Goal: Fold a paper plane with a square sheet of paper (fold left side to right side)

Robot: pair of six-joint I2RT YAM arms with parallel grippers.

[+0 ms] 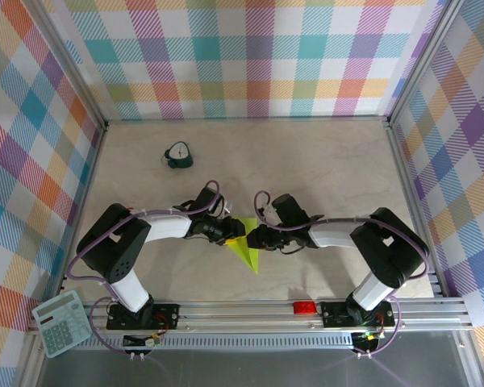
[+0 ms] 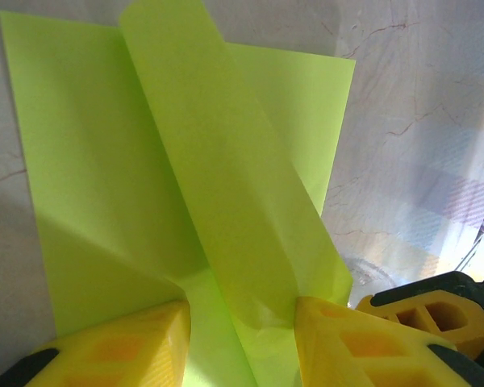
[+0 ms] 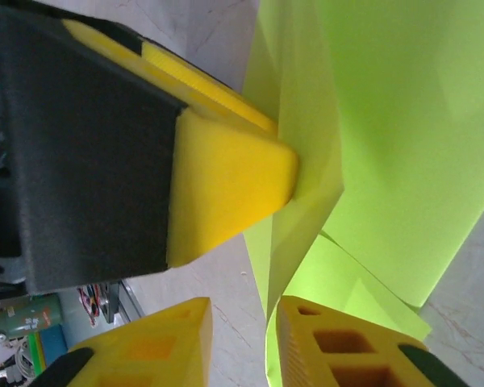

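The square sheet of lime yellow-green paper is found on the pale marbled table, on the arms' side of the small teal clock, with one flap raised. The left gripper is seen half spread around that flap. The right gripper is seen narrowly parted at the fold. The flap should be laid across flat and its edges matched before creasing. The small red block, well beyond the paper from the clock, is judged no obstacle.

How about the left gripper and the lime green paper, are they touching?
Touching. In the right wrist view, a fingertip of the left gripper is pressed against the raised fold of the lime paper.
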